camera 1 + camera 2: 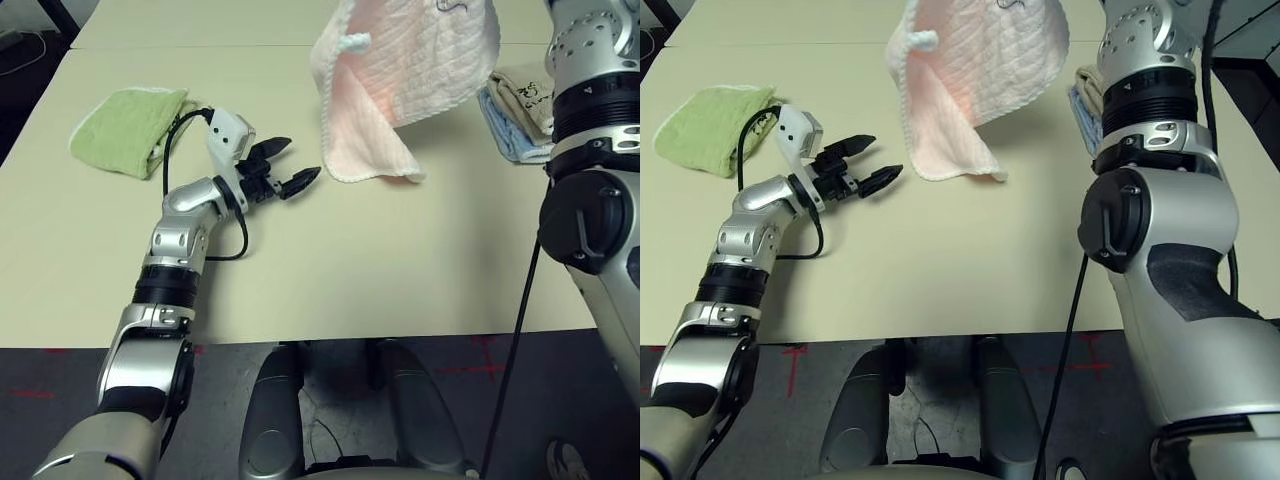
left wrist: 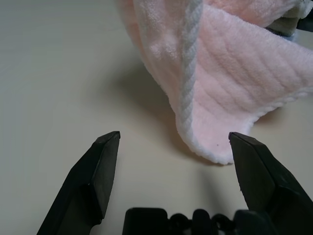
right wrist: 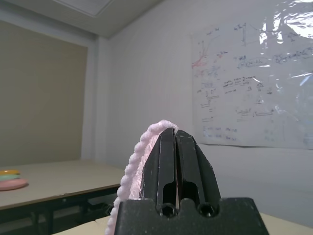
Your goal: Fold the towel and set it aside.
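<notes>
The pale pink towel (image 1: 400, 80) hangs from above at the back middle of the table, and its lower corner rests on the tabletop. In the right wrist view my right gripper (image 3: 173, 132) is shut on the towel's edge (image 3: 134, 171), held high. My raised right arm (image 1: 590, 100) stands just right of the towel. My left gripper (image 1: 300, 160) is open low over the table, its fingers pointing at the towel's resting corner a short way to its right. In the left wrist view that corner (image 2: 234, 83) lies just beyond the open fingertips (image 2: 110, 147), apart from them.
A green folded towel (image 1: 130, 128) lies at the back left, behind my left arm. Beige and light blue folded towels (image 1: 520, 105) are stacked at the back right, partly behind my right arm. Bare tabletop (image 1: 400, 260) spreads in front of the pink towel.
</notes>
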### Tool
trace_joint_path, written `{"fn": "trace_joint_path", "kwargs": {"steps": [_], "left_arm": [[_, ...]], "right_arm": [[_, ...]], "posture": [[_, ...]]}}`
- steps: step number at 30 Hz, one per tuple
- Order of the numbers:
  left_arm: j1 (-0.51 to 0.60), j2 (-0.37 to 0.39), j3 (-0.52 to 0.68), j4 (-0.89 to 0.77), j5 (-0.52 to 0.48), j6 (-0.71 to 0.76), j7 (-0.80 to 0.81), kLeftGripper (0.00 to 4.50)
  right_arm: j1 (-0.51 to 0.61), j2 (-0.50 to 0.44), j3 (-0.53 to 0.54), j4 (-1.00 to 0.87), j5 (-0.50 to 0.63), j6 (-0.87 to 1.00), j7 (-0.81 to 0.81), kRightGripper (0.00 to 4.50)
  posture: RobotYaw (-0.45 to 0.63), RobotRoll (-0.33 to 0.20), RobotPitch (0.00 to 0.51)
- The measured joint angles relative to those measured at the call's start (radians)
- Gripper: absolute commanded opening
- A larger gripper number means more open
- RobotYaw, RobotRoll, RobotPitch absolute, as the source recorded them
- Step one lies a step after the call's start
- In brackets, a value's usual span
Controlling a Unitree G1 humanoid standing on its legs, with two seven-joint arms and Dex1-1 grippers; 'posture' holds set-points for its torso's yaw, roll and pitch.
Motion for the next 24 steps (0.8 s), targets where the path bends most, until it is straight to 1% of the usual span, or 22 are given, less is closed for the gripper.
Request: {"fn": "trace_joint_path", "kwargs": {"steps": [2, 5, 9, 12, 16, 19, 24], "left_arm": [[0.000, -0.013, -0.013, 0.000, -0.002, 0.021, -0.022, 4.50], [0.008, -0.013, -0.031, -0.017, -0.009, 0.089, -0.063, 4.50], [0.039, -0.011, -0.041, -0.100, -0.049, 0.251, -0.117, 4.50], [0.049, -0.017, -0.039, -0.138, -0.069, 0.323, -0.121, 4.50], [0.047, -0.039, -0.037, -0.150, -0.080, 0.354, -0.110, 4.50], [0.023, -0.064, -0.035, -0.120, -0.080, 0.354, -0.087, 4.50], [0.000, -0.075, -0.030, -0.080, -0.078, 0.343, -0.075, 4.50]], "right_arm": [[0.000, 0.000, 0.000, 0.003, 0.000, 0.000, -0.003, 0.02], [0.000, 0.003, 0.001, 0.006, -0.003, 0.000, -0.008, 0.02], [0.000, 0.008, 0.003, 0.006, -0.003, 0.000, -0.013, 0.02], [0.000, 0.011, 0.004, 0.006, -0.002, 0.000, -0.013, 0.02], [-0.001, 0.022, 0.006, 0.005, -0.002, 0.000, -0.013, 0.02], [-0.001, 0.023, 0.006, -0.004, -0.001, 0.001, -0.014, 0.02], [-0.001, 0.026, 0.007, -0.015, 0.000, 0.007, -0.014, 0.02]], "posture": [[-0.05, 0.000, 0.258], [-0.05, 0.000, 0.260], [-0.05, 0.000, 0.270], [-0.05, 0.000, 0.269], [-0.06, 0.000, 0.269], [-0.06, 0.000, 0.270], [-0.07, 0.000, 0.273]]}}
